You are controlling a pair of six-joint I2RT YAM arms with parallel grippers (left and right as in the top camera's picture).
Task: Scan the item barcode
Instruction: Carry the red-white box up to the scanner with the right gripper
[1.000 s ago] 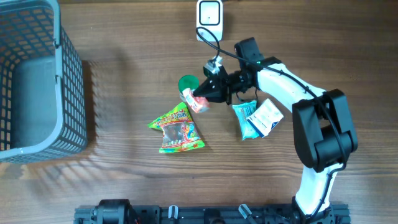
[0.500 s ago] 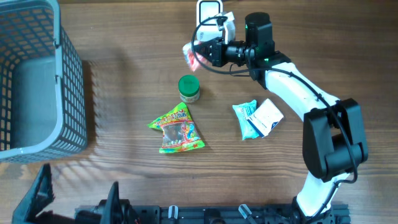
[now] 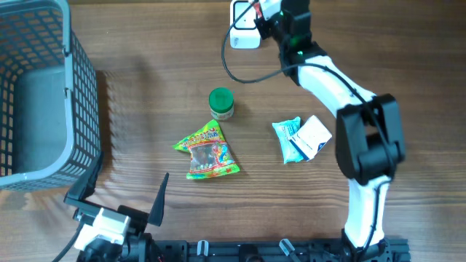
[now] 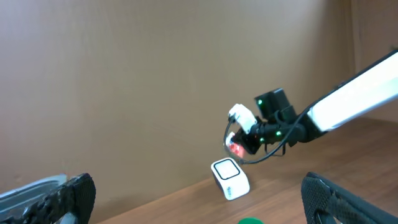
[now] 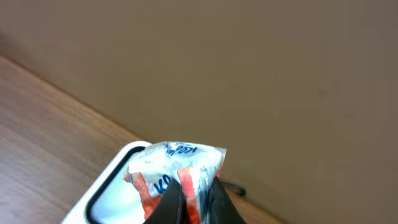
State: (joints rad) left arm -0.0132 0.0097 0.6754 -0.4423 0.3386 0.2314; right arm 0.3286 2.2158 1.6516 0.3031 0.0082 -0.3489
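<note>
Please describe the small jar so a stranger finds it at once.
In the overhead view, start at the grey basket on the left, then move right to the middle. The jar stands just above the colourful candy bag; only it is round with a green lid.

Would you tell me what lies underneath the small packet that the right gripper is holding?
The white scanner sits below the packet pinched by the right gripper; the packet covers part of its window.
</note>
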